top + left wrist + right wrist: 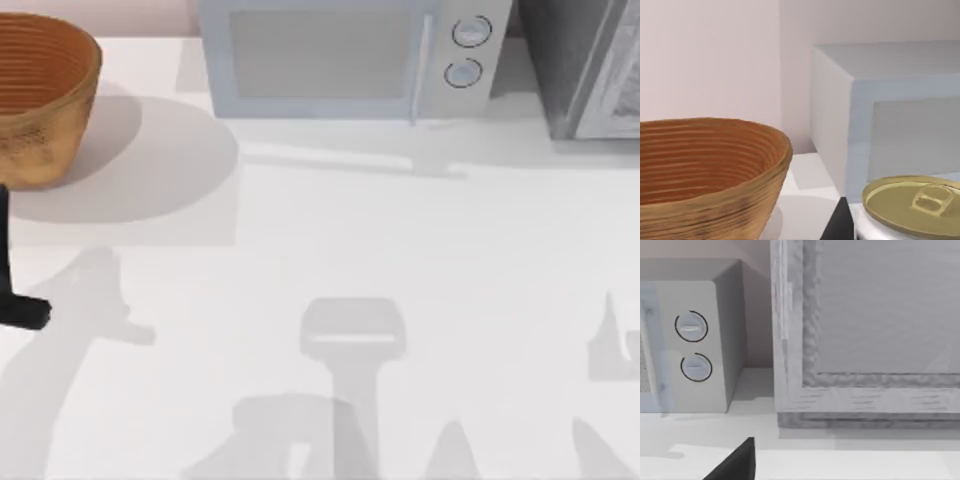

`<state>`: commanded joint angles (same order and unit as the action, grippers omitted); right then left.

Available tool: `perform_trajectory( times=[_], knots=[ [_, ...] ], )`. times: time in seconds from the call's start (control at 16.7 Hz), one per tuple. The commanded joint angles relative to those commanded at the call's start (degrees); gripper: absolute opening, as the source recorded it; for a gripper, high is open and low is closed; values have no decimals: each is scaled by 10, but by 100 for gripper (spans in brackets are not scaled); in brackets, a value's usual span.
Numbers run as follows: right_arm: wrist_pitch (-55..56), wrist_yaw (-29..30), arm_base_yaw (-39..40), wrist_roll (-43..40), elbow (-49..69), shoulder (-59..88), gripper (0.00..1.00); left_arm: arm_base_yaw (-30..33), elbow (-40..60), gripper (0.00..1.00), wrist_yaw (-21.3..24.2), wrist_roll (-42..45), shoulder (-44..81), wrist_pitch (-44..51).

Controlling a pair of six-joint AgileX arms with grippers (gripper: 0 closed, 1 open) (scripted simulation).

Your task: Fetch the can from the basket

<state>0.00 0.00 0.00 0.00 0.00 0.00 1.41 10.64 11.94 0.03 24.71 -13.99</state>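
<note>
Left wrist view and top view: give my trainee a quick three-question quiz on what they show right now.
1. True or false: the can lies inside the basket.
2. In the top view, the basket sits at the: A) left, B) middle, C) right.
3. How many round dials does the microwave show?
Key: 1 false, it is outside, beside the basket; 2 A; 3 two.
</note>
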Motion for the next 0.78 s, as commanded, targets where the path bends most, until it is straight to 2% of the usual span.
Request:
perform_trajectory(
  times=[0.24, 0.78],
  knots=[
    [0, 0, 0, 0, 0, 0, 100, 23, 88, 0, 115, 1, 217, -118],
    [0, 0, 0, 0, 0, 0, 100, 86, 316, 0, 417, 9, 763, -422]
  ],
)
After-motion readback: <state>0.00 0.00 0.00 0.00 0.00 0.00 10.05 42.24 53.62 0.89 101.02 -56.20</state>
